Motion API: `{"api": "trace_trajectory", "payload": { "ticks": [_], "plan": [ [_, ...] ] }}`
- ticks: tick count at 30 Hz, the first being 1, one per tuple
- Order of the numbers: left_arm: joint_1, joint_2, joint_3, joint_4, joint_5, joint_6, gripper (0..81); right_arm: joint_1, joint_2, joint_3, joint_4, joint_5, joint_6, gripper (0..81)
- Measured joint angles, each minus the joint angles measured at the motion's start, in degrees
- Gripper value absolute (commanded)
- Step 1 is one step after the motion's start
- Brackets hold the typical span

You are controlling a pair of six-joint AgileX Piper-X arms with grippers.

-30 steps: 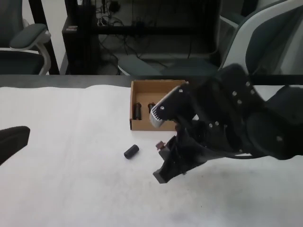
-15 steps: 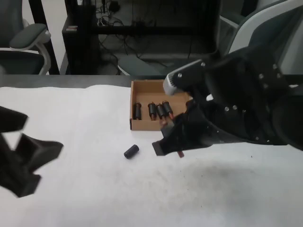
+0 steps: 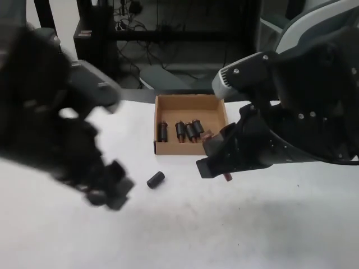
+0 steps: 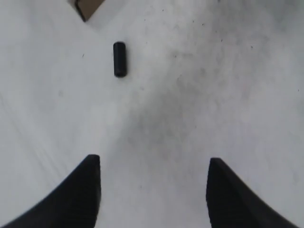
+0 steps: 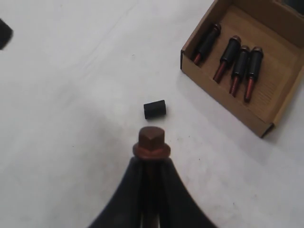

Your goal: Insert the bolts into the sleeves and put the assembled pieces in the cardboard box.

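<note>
Right gripper clamped the bolt, sleeve just ahead.
It lay seemingly crosswise to the bolt; left gripper gaped wide, farther off.

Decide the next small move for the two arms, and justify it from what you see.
Probably the left gripper, open, should lower onto the loose sleeve and grasp it: the right gripper holds a bolt, and that sleeve lies empty on the bench.
</note>
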Motion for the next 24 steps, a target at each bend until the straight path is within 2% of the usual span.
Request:
{"api": "trace_trajectory", "payload": {
  "ticks": [5,11,24],
  "plan": [
    [-2.4,10.5,-5.2,-0.3,-1.8,0.0,64.0,0.0,-0.3,0.0,0.1,0.0,0.1,0.6],
    [-2.5,19.7,-9.0,-0.5,-2.1,0.0,64.0,0.0,-0.3,0.0,0.2,0.0,0.1,0.6],
    [-2.5,24.8,-9.9,-5.6,-2.1,0.0,64.0,0.0,-0.3,0.0,0.3,-0.5,-0.2,0.6]
  ]
}}
